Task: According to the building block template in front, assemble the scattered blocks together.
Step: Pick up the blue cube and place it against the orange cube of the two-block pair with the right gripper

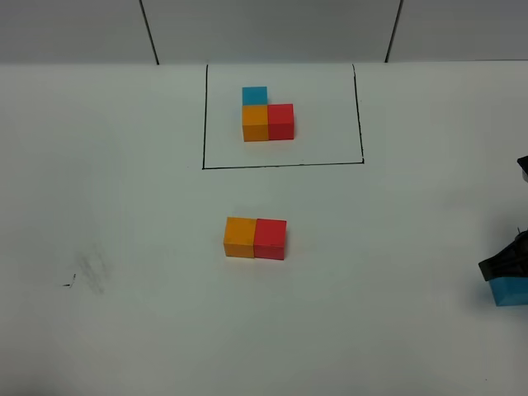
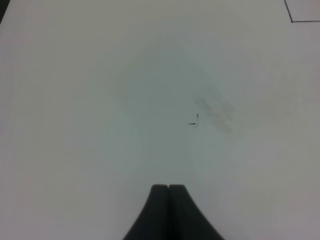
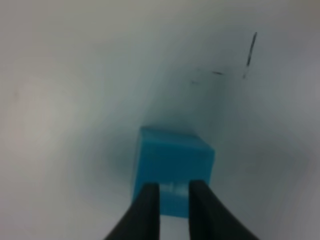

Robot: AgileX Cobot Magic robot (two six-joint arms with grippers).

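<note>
Currently on the white tabletop (image 1: 107, 165):

1. Building block template (image 1: 266, 115): sky-blue, orange and red cubes set in an L. Orange and red sit side by side, with sky-blue behind the orange. All three lie inside a black hand-drawn outline (image 1: 280, 164) at the far side of the table.
2. Orange cube (image 1: 239, 238) and red cube (image 1: 270, 238): unframed and touching side by side, orange on the left. They sit near the table's middle, in front of the outline.
3. Sky-blue cube (image 1: 510, 293): loose, at the right edge of the exterior view, well apart from the pair.
4. Right gripper (image 3: 174, 186): at the sky-blue cube. Its jaws are parted a crack, narrower than the cube, and grip nothing. Whether the tips touch the cube cannot be told.
5. Left gripper (image 2: 169, 187): jaws pressed together and empty, over bare table near a small pen mark (image 2: 195, 120) and a faint grey smudge (image 2: 217, 112).
</note>
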